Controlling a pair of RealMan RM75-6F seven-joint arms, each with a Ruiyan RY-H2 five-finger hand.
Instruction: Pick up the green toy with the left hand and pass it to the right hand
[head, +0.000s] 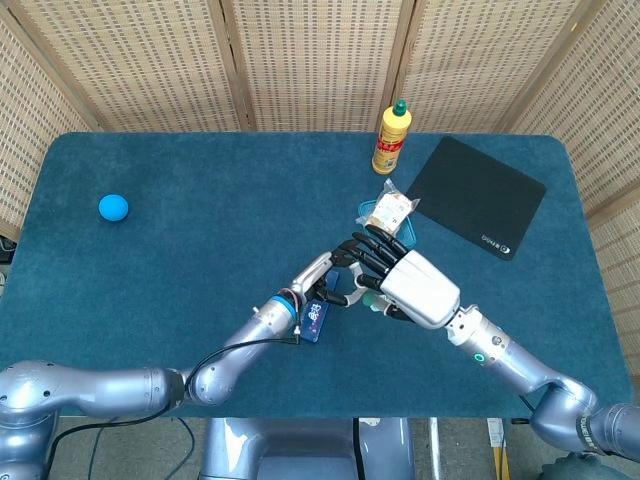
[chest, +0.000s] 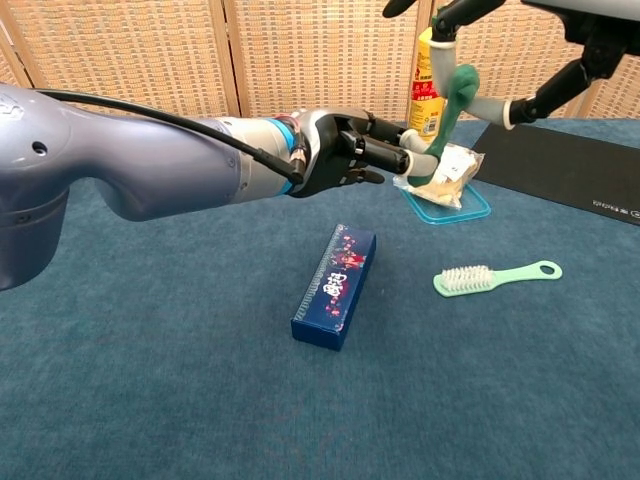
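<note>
The green toy (chest: 452, 105), seemingly light and bendable, is pinched low by the left hand (chest: 345, 152); its upper end is best taken by the right hand (head: 412, 285), whose grasp cannot be told.

Near the hands: blue box (chest: 336, 285) and green brush (chest: 494, 276) lie on the cloth below.
Behind them: snack tray (chest: 447, 206), yellow bottle (head: 391, 137), black mat (head: 476, 196).
Left side: only blue ball (head: 113, 207); broad open cloth.

printed text on the blue box, yellow bottle and black mat
</note>
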